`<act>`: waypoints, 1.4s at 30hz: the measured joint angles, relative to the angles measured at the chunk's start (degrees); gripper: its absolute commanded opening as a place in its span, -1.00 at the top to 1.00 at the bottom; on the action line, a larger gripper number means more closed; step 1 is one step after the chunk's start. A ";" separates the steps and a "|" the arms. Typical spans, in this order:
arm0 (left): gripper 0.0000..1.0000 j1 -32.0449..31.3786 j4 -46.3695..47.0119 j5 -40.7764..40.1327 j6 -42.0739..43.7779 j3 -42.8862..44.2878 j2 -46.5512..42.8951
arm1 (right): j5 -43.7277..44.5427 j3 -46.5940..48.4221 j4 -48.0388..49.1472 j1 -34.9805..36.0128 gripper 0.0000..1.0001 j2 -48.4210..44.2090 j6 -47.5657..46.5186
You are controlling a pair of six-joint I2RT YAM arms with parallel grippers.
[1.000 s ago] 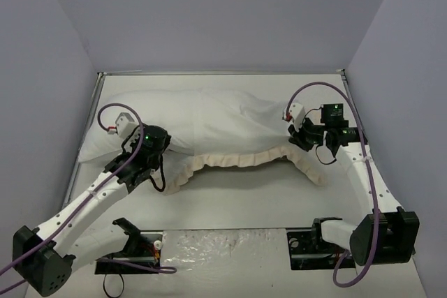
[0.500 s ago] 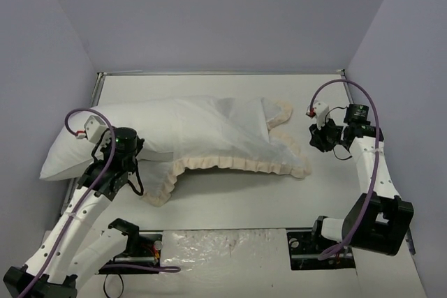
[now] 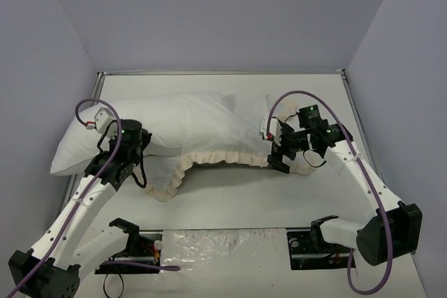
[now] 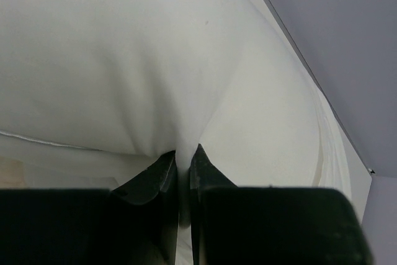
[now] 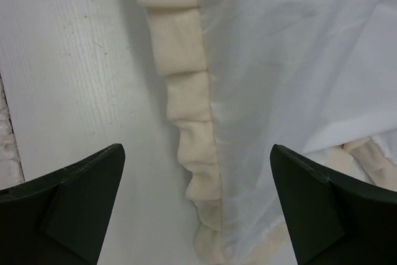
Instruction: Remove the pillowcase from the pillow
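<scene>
Fabric being pinched on the left, nothing being held on the right. Lying with its long axis left to right across the far half of the table: the pillow, bare white end poking out toward the left wall, the rest sitting inside the pillowcase, white face showing. Running along the near edge of that cover, parallel to the long axis: the cream frill.

Clamping a fold of smooth white cloth with the left gripper, jaws almost meeting with only the tuck of fabric between them. Judging by where the arm is reaching, probably gripping the pillow itself near its exposed end rather than the cover, though not certain from the wrist view.

Hovering over the right stretch of the frill with the right gripper, jaws spread wide and gripping nothing, one finger over bare table and the other over white cloth, the frill passing between them below.

Looking like a descent onto the frill directly underneath, then a pull rightward along the long axis while anchoring the pillow on the left. Being the nearer arm to that edge, the right one seems the one to take it.
</scene>
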 measured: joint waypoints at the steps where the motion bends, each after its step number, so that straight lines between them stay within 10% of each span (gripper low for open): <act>1: 0.95 0.00 0.00 0.20 -0.04 0.42 0.48 | 1.03 0.00 1.09 1.03 -1.00 0.07 0.72; 19: 0.95 0.04 -0.61 2.93 -3.69 3.50 3.32 | 27.65 -7.58 26.84 17.38 -0.95 5.86 9.25; 23: 0.95 0.04 -0.72 3.30 -4.48 3.74 3.48 | 29.59 -7.72 29.73 17.35 -0.44 10.08 9.29; 28: 0.95 0.04 -1.18 3.65 -5.49 3.89 3.50 | 29.29 -7.69 30.86 17.05 0.92 14.36 10.69; 42: 0.95 4.68 -3.98 8.04 -2.67 8.81 2.29 | 12.96 -1.70 29.27 -9.14 1.00 5.05 13.53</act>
